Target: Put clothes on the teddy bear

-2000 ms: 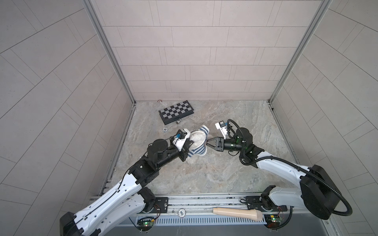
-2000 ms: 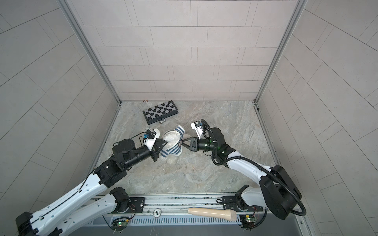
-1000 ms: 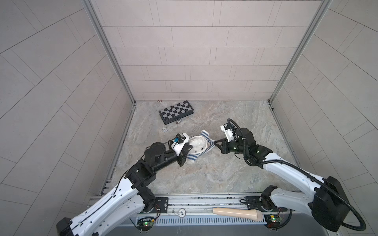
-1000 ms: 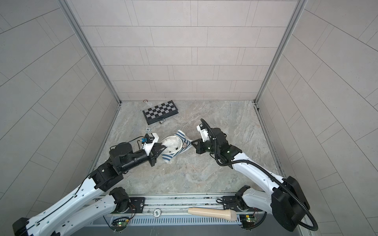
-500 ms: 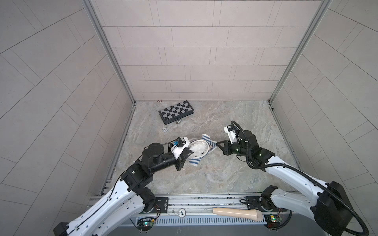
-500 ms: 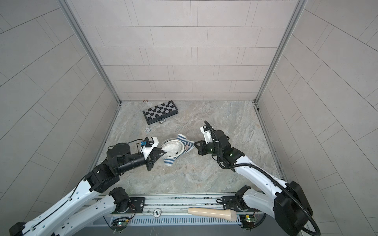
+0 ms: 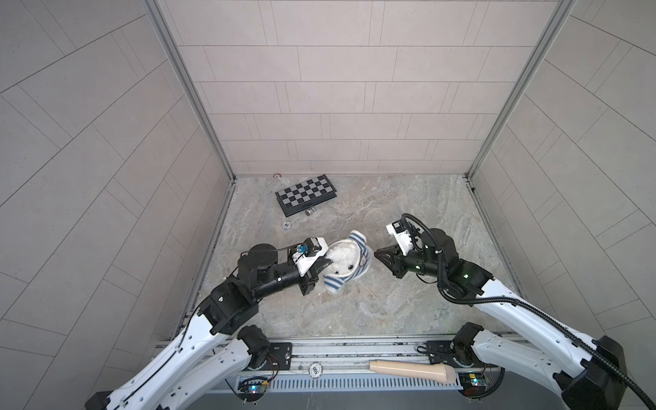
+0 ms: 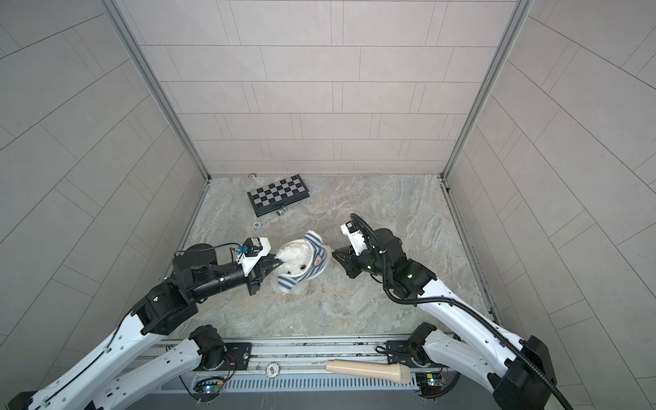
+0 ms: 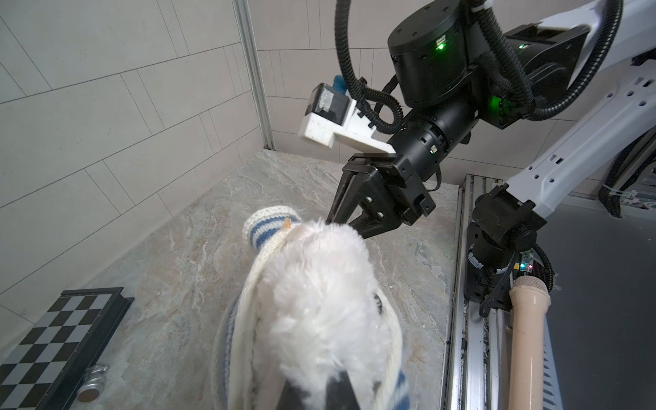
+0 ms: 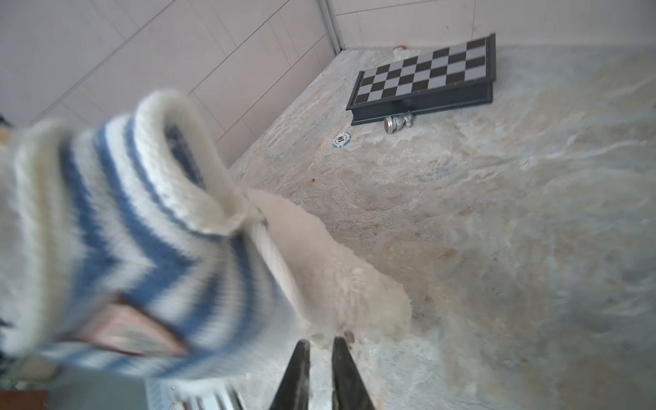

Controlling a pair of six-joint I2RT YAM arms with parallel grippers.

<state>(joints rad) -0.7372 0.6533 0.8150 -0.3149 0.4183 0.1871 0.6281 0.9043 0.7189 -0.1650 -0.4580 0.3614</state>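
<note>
While left gripper (image 7: 327,263) clamps the teddy bear (image 7: 342,261), right gripper (image 7: 377,255) (parted, empty) faces its striped shirt (image 7: 362,248); 1 chessboard (image 7: 307,194) behind.

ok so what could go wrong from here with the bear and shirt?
Only the left gripper grips the teddy bear, pinching fur; a tug on the shirt could pull the bear free.
The right gripper is open and holds nothing, so the shirt, only partly over the bear, may slide off.
One sleeve looks empty; pulling down could bunch the knit.
</note>
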